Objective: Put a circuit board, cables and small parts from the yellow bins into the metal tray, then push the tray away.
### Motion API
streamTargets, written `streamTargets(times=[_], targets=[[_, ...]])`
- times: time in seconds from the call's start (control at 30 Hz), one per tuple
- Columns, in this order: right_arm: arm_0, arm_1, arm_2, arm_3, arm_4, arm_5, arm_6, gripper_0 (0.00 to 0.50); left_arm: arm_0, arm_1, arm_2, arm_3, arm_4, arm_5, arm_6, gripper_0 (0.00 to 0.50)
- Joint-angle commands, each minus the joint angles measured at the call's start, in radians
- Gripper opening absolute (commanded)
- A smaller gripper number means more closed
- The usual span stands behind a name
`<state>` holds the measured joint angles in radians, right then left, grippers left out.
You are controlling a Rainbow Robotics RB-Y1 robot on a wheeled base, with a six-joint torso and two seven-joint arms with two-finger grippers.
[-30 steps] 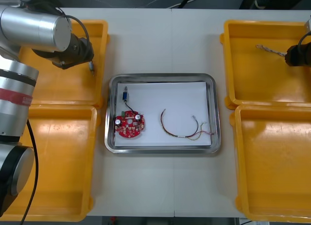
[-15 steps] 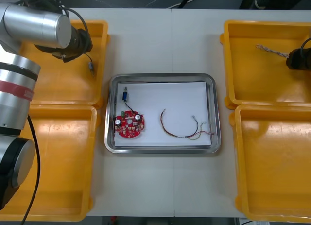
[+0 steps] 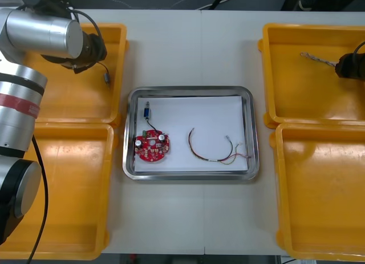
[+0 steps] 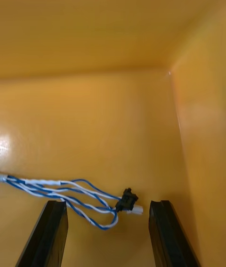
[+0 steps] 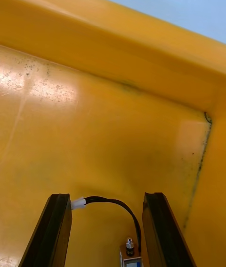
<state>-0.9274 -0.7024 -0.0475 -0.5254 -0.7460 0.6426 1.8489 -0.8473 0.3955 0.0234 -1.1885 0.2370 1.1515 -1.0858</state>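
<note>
The metal tray (image 3: 188, 90) sits at the centre of the frame on the bench (image 3: 188, 47). It holds a red circuit board (image 3: 151, 147) at its lower left, a small metal part (image 3: 147, 112) just above the board, and a red and yellow cable (image 3: 212, 159) toward its lower right.

In the upper right yellow bin (image 3: 265, 64) lies the twisted blue and white cable (image 4: 70, 191). Your right claw (image 4: 107, 203) hangs over it at the frame's right edge, spread wide. The cable's black connector end lies between the fingers and the rest trails out past one of them.

In the upper left yellow bin (image 3: 122, 47), a second metal part (image 5: 129, 250) on a black lead (image 5: 117, 201) lies near the bin's right wall. Your left claw (image 5: 107, 196) is over it, also wide open, with the lead arching between the fingers.

Watch these risks:
- **Right claw, thin grip:** it may close on the thin loops alone. The strands are slack and could slip free as you lift, or the long tail could drag against the bin wall.
- **Right claw, wall:** the bin corner lies close beside one finger, so a descent that drifts that way would strike the wall.
- **Left claw:** it may catch only the lead. The part would then dangle and swing, and could land outside the tray.
</note>
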Motion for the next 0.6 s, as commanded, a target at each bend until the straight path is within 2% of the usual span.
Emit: streamTargets(times=[0.03, 0.23, 0.33, 0.43, 0.5, 0.53, 0.6], targets=[[-0.031, 0.007, -0.026, -0.008, -0.024, -0.054, -0.034, 0.500, -0.050, 0.036, 0.043, 0.006, -0.019, -0.015, 0.084, 0.444], [-0.031, 0.024, -0.026, -0.008, -0.024, -0.103, -0.042, 0.500, -0.041, 0.036, 0.041, 0.009, -0.022, -0.027, 0.084, 0.442], [-0.031, 0.032, -0.026, -0.004, -0.021, -0.109, -0.046, 0.500, -0.041, 0.036, 0.041, 0.007, -0.016, -0.027, 0.086, 0.419], [-0.031, 0.037, -0.026, 0.013, -0.019, -0.124, -0.046, 0.500, -0.041, 0.036, 0.041, 0.007, -0.016, -0.027, 0.087, 0.362], [-0.031, 0.043, -0.026, 0.022, -0.016, -0.127, -0.046, 0.500, -0.041, 0.036, 0.041, 0.007, -0.016, -0.027, 0.089, 0.276], [-0.028, 0.043, -0.026, 0.025, -0.016, -0.129, -0.046, 0.500, -0.041, 0.036, 0.041, 0.007, -0.016, -0.027, 0.089, 0.253], [-0.031, 0.044, -0.026, 0.031, -0.016, -0.133, -0.043, 0.500, -0.041, 0.036, 0.041, 0.007, -0.015, -0.027, 0.090, 0.143]])
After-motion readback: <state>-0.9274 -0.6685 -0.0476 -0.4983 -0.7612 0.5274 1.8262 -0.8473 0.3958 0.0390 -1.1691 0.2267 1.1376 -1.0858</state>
